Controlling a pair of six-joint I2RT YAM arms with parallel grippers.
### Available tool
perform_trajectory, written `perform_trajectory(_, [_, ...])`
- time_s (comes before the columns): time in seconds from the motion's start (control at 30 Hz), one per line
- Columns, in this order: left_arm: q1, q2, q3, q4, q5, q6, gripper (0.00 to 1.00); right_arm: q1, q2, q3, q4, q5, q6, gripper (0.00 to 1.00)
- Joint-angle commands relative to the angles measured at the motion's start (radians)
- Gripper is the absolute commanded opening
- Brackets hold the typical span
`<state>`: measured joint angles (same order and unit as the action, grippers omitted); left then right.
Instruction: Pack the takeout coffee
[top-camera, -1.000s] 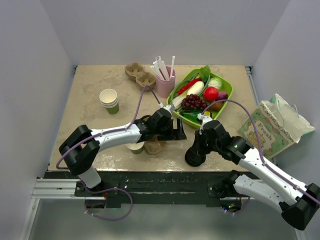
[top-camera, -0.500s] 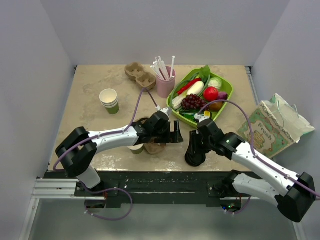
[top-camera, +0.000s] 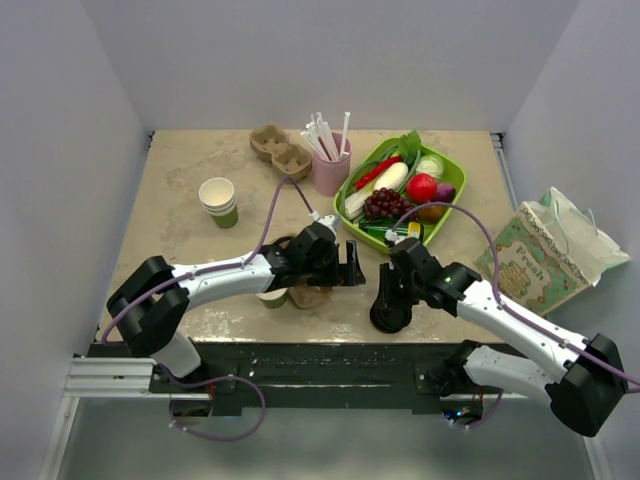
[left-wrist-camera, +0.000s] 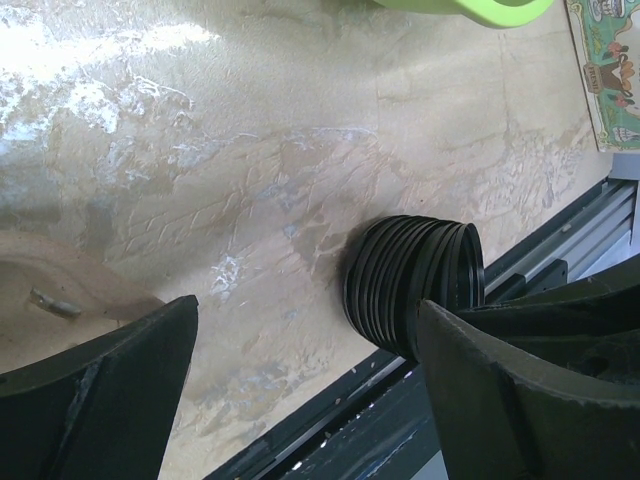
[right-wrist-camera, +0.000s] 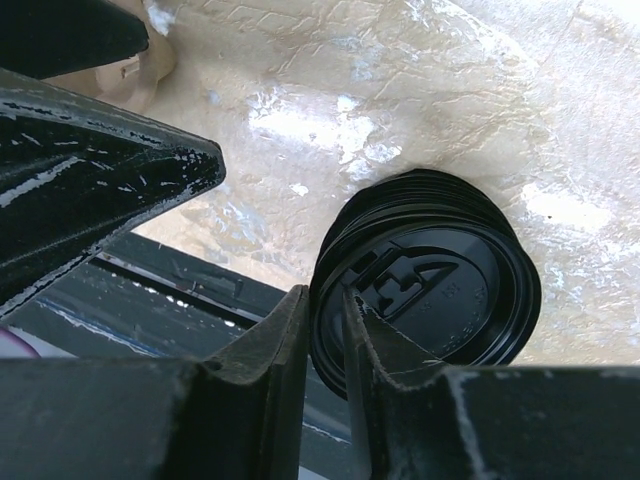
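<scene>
Top view: the green cup (top-camera: 270, 296) is sitting near the table's (top-camera: 180, 180) front edge, under your left arm (top-camera: 225, 272), with no lid showing.
Left wrist: your left claw (left-wrist-camera: 300, 400) is gaping wide and holding nothing.
Right wrist: your right claw (right-wrist-camera: 325, 300) is straddling the rim of the lids (right-wrist-camera: 430, 290), jaws nearly together; I cannot tell if it is gripping.
The cup is probably light and crushable, so be taking it mid-wall, gently.

lid stack (top-camera: 388, 318) front edge | produce tray (top-camera: 458, 175) behind | bag (top-camera: 540, 258), likely paper

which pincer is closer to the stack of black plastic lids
Right. The right pincer is at the rim of the stack of black plastic lids; the left pincer hovers apart, to its left.
</scene>
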<state>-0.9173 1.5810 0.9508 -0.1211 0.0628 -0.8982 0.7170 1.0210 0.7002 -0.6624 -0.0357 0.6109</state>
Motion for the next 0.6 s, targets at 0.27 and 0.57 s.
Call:
perform_trajectory(0.27, [-0.002, -0.056, -0.02, 0.031, -0.023, 0.019, 0.95, -0.004, -0.022, 0.004, -0.003, 0.013, 0.033, 0.04])
perform_trajectory(0.57, [-0.003, -0.087, -0.026, 0.041, -0.017, 0.057, 0.97, -0.001, -0.097, 0.062, -0.085, 0.034, 0.043, 0.0])
